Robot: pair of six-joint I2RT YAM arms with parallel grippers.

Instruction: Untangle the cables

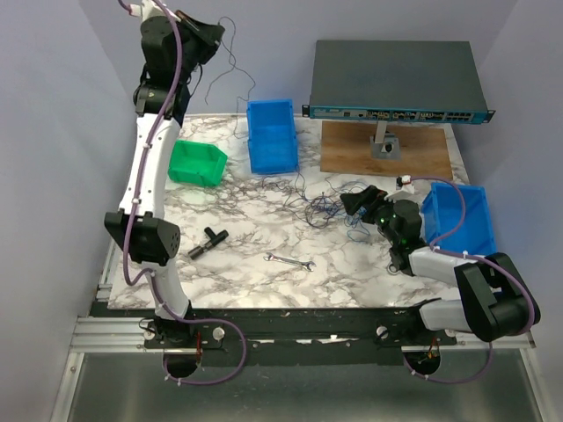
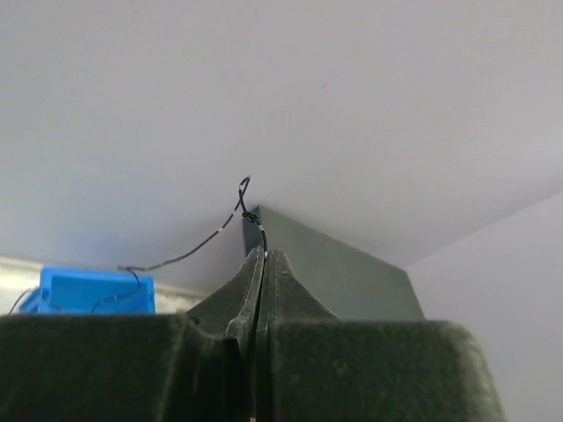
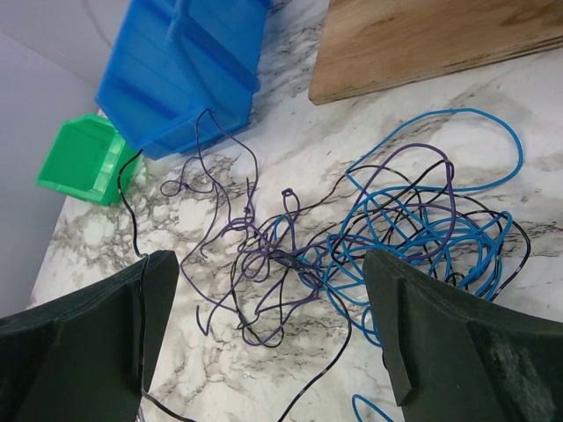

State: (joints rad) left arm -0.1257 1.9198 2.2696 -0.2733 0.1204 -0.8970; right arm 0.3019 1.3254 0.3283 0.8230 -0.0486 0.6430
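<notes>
The cables (image 1: pixel 321 208) lie as a loose tangle of thin blue, purple and black wires on the marble table, right of centre. In the right wrist view the tangle (image 3: pixel 352 237) spreads just ahead of and between the fingers. My right gripper (image 1: pixel 356 204) (image 3: pixel 271 260) is open, low over the tangle's edge and holding nothing. One black strand runs along its left finger (image 3: pixel 132 343). My left gripper (image 1: pixel 201 33) (image 2: pixel 264 255) is raised high at the back left. It is shut on one black wire (image 2: pixel 189 255), which hangs down (image 1: pixel 234 60) toward the table.
A blue bin (image 1: pixel 271 134) and a green bin (image 1: pixel 198 163) stand at the back left, and another blue bin (image 1: pixel 462 215) at the right. A network switch (image 1: pixel 396 83) stands on a wooden board (image 1: pixel 387 151). A silver wrench (image 1: pixel 290 261) and a black T-shaped tool (image 1: pixel 207 239) lie near the front.
</notes>
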